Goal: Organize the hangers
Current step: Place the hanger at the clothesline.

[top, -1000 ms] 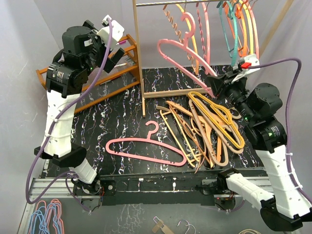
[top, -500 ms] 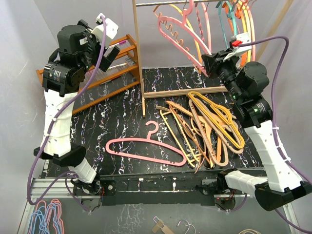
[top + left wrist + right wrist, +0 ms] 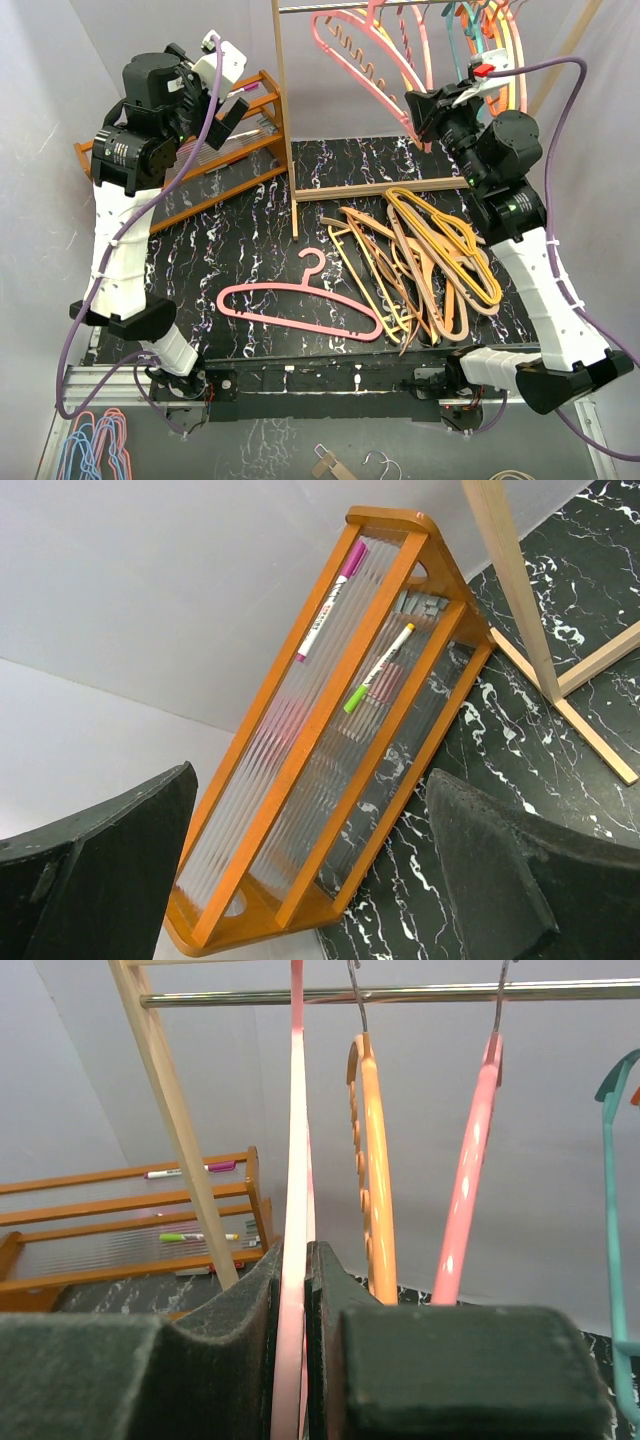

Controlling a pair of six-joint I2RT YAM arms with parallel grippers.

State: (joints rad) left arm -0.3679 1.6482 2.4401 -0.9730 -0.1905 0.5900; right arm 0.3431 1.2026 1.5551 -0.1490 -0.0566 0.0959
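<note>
Right claw (image 3: 295, 1260) pressed onto smooth pink plastic hanger (image 3: 297, 1110), seen edge-on, rising across round metal rail (image 3: 420, 993) at 12 o'clock; wavy orange hanger (image 3: 372, 1160) just beside. Left claw (image 3: 310, 830) spread, holding nothing, above ribbed orange rack (image 3: 330, 710) at 10 o'clock. Tan and yellow hanger heap (image 3: 430, 260) on marbled table (image 3: 240, 230), 4 o'clock; pink hanger left of it.

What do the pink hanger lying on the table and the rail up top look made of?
Pink hanger: probably plastic, smooth, evenly coloured, slightly glossy. Rail: looks like metal, a thin silvery bar with a bright sheen.
</note>
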